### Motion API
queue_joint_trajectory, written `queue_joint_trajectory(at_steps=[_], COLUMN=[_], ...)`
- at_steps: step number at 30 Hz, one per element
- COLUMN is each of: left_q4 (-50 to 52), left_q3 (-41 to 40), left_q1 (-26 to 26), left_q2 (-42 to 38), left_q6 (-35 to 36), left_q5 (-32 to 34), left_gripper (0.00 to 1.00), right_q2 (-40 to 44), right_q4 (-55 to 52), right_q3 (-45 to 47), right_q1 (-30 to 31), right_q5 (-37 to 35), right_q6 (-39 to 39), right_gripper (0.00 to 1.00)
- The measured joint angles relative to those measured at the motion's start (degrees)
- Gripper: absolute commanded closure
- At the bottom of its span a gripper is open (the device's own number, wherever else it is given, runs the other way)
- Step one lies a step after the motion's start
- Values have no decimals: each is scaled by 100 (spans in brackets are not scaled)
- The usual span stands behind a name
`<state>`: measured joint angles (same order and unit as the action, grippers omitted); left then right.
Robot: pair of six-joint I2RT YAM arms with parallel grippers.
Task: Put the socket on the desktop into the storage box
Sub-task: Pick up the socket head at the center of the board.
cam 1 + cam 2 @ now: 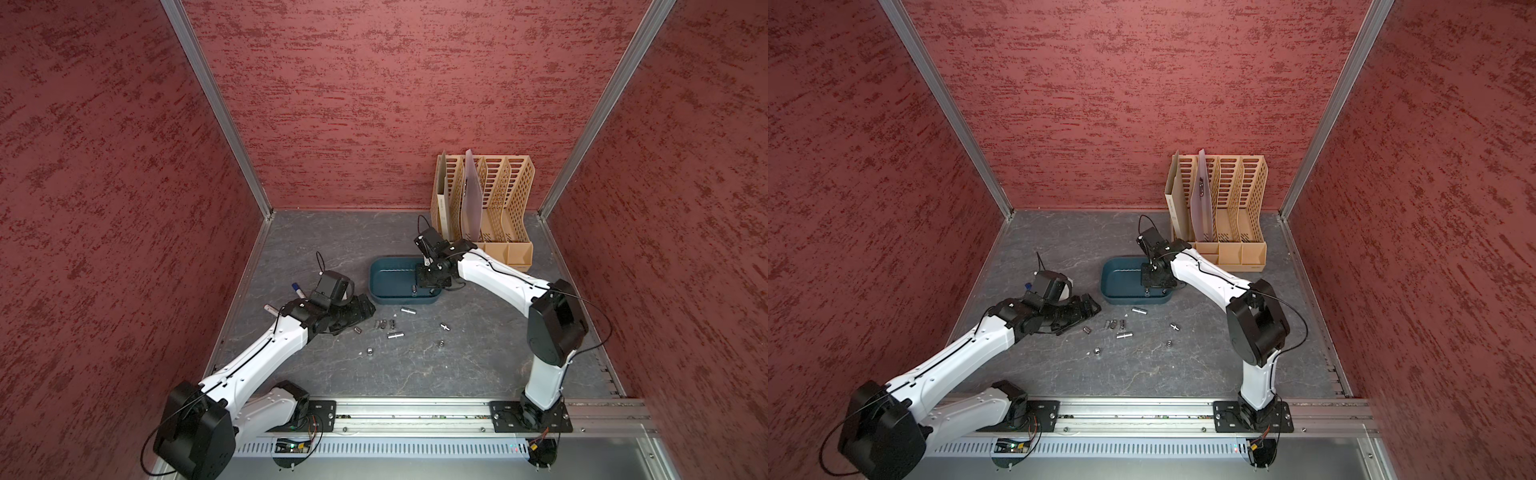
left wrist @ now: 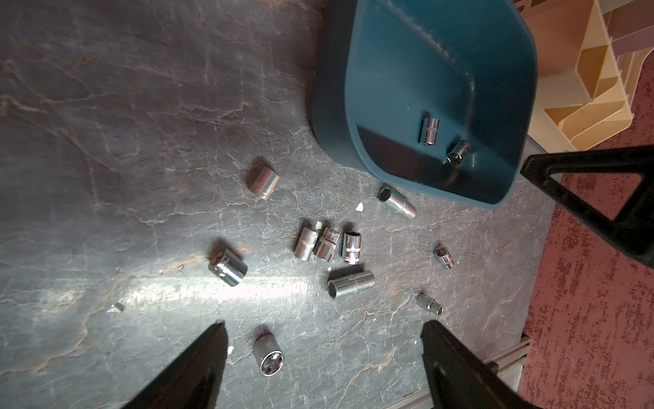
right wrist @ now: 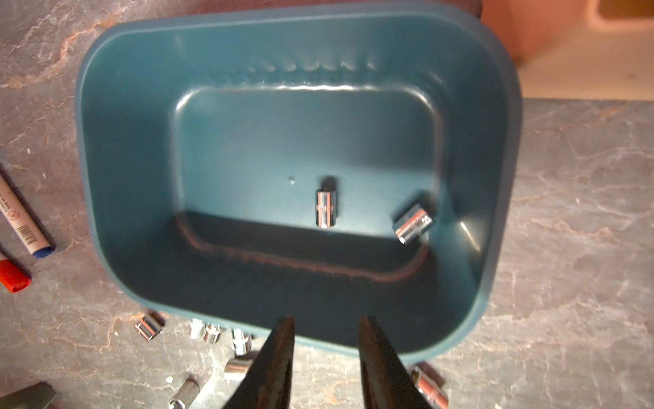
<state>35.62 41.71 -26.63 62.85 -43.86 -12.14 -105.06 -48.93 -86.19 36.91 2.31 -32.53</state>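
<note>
Right tool (image 3: 327, 320) empty above the storage box (image 3: 116, 148) — the release step looks done.
Its jaws stand a little apart with nothing between them; two sockets (image 3: 325, 209) lie on the box floor below it. The left tool (image 2: 323, 323), wide open and empty, hangs over the bench (image 2: 106, 141), and a loose socket (image 2: 271, 359) lies between its fingers — the next move, I judge, is to descend and close on it. Other sockets (image 2: 350, 283) lie scattered near the box.

Your grey veined desktop (image 1: 415, 374) carries the teal storage box (image 1: 386, 276), loose sockets (image 1: 396, 335) just beside it, a tan file rack (image 1: 507, 199), and what look like markers (image 3: 21, 216).
</note>
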Motion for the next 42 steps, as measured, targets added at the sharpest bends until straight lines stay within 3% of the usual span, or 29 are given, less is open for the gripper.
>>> queue_joint_trajectory(at_steps=[16,29,42], left_q4=[621,673,431], left_q3=[83,83,83], left_q1=[-17,-210,-313], left_q2=[328,968,1482], left_q6=[-11,-151,-282], left_q5=[367,616,706], left_gripper=[16,22,30], right_q2=[1423,2577,2850], right_q4=[664,1681,2269], right_q3=[1530,2638,3161], right_q1=[313,1176,1893], right_q5=[114,306,304], right_q6=[-155,149,452], right_gripper=[61,55,55])
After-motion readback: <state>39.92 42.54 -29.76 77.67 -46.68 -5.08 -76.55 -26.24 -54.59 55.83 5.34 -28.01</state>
